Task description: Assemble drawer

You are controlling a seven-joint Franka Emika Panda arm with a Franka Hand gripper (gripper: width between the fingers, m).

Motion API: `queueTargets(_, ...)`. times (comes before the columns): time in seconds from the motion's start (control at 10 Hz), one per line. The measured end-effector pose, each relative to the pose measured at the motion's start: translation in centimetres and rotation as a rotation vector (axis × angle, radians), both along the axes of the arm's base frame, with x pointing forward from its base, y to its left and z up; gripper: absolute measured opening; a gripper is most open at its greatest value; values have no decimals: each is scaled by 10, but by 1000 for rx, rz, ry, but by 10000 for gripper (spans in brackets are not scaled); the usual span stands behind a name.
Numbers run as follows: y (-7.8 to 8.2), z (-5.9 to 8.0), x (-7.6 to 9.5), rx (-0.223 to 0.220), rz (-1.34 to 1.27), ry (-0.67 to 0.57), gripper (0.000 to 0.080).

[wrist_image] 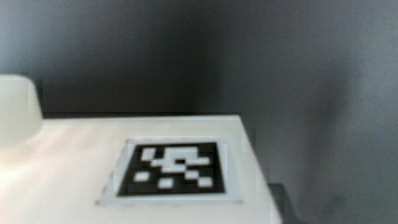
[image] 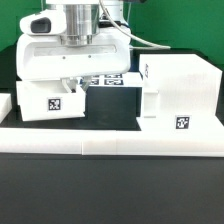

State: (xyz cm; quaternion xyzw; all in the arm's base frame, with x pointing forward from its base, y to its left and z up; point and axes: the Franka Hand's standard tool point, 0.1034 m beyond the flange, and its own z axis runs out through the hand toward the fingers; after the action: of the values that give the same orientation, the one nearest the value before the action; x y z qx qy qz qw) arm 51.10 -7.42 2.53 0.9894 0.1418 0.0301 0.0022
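Note:
The large white boxy housing stands at the exterior view's right, with a square tag low on its front. A small white tray with a tag on its facing side sits at the exterior view's left. My gripper hangs right over that tray's top edge, and its fingertips are hidden by the hand and the tray. The wrist view shows a white tagged surface very close and a rounded white part beside it. That rounded part is one of my fingertips. A second tray is not clearly in view.
The long low white border rail runs along the front. The marker board lies flat behind, between tray and housing. A white piece shows at the exterior view's left edge. Cables hang from the arm above.

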Motion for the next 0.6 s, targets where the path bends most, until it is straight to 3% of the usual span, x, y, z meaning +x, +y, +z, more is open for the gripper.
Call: queueTargets(0.6,9,-2,0,-61,538,16,42)
